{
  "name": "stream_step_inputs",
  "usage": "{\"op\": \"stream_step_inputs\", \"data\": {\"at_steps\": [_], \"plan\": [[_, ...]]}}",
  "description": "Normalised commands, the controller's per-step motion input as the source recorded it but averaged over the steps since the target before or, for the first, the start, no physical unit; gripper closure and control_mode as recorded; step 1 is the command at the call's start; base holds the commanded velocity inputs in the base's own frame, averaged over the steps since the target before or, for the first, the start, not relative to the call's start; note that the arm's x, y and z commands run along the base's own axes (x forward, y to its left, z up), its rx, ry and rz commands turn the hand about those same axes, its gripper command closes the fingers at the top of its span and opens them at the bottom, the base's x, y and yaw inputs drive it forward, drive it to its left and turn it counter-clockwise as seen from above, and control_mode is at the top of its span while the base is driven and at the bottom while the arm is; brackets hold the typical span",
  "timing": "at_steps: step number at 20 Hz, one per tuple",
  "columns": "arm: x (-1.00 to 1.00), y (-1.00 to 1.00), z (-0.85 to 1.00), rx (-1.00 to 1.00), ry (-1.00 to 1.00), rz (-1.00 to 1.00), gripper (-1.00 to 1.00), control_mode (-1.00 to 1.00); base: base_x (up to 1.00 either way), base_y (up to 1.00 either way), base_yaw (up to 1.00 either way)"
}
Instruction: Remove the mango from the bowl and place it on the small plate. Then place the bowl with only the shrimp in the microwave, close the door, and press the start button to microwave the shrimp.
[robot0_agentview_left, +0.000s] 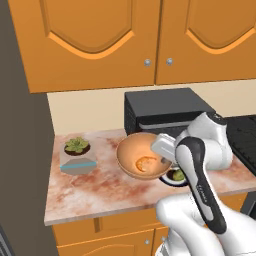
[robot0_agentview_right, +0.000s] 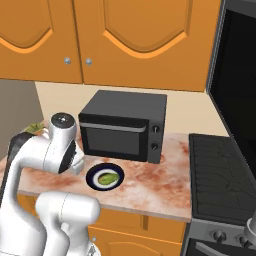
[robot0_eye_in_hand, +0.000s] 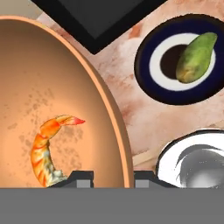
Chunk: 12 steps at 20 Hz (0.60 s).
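My gripper (robot0_agentview_left: 165, 159) is shut on the right rim of the orange-tan bowl (robot0_agentview_left: 142, 156), which is tilted so its inside faces the left base camera. The orange shrimp (robot0_agentview_left: 146, 163) lies alone in the bowl. In the hand view the gripper (robot0_eye_in_hand: 113, 178) clamps the bowl (robot0_eye_in_hand: 52, 87) rim, with the shrimp (robot0_eye_in_hand: 46, 151) just left of the fingers. The green mango (robot0_eye_in_hand: 195, 59) rests on the small plate (robot0_eye_in_hand: 151, 65) beside the bowl. From the right base view, plate (robot0_agentview_right: 92, 177) and mango (robot0_agentview_right: 106, 177) sit before the toaster oven. The microwave and its door are in view above the stove.
A black toaster oven (robot0_agentview_left: 167, 112) (robot0_agentview_right: 122, 125) stands at the back of the counter, right behind the bowl. A potted succulent (robot0_agentview_left: 77, 147) sits at the left. A dark stove (robot0_agentview_right: 220, 170) adjoins the counter on the right. Orange wall cabinets (robot0_agentview_left: 100, 40) hang overhead.
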Motion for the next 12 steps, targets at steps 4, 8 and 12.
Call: {"op": "stream_step_inputs", "data": {"at_steps": [4, 8, 12], "plan": [[-0.5, -0.25, 0.81, 0.0, -0.08, -0.15, 1.0, -1.0, 0.0, 0.0, 0.0], [-0.03, -0.04, -0.01, 0.01, 0.05, -0.06, 1.0, -1.0, 0.0, 0.0, 0.0], [-0.12, 0.0, -0.05, 0.0, 0.0, 0.0, 1.0, 1.0, -0.75, -0.26, -0.1]]}}
